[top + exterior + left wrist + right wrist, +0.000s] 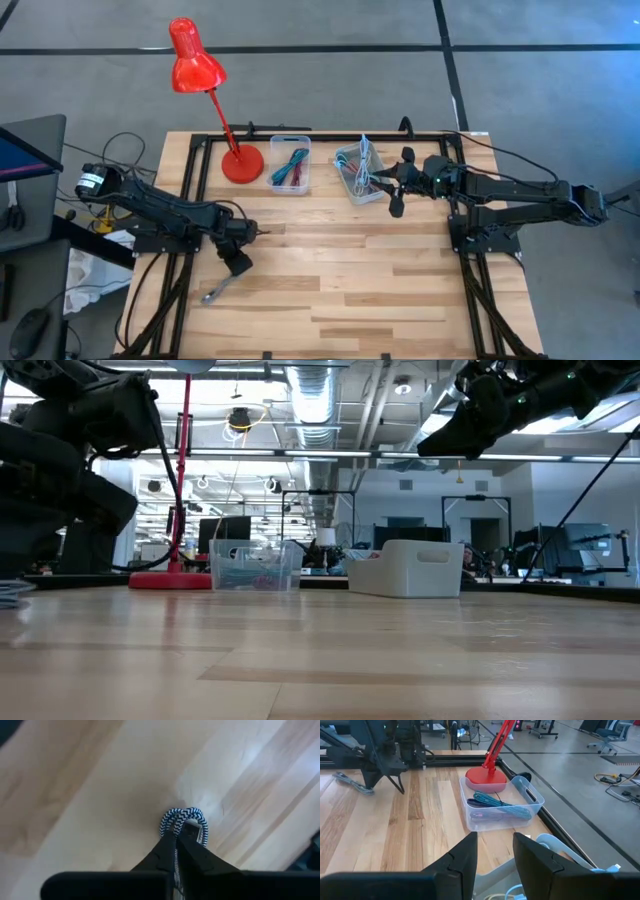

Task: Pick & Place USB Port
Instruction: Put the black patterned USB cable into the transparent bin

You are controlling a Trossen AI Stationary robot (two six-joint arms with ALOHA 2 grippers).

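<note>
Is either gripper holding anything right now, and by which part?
The left gripper pinches a braided cable at its looped bend. The right gripper is open, holding nothing.

Wooden table. On it: red lamp, clear box beside lamp, white box next, striped cable near left front.

Overhead looks straight down; low looks level; both share the red lamp.

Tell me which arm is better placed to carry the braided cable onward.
Left, probably. The left gripper is shut on the braided cable over the table; the right gripper hangs open and empty by the white bin.
</note>
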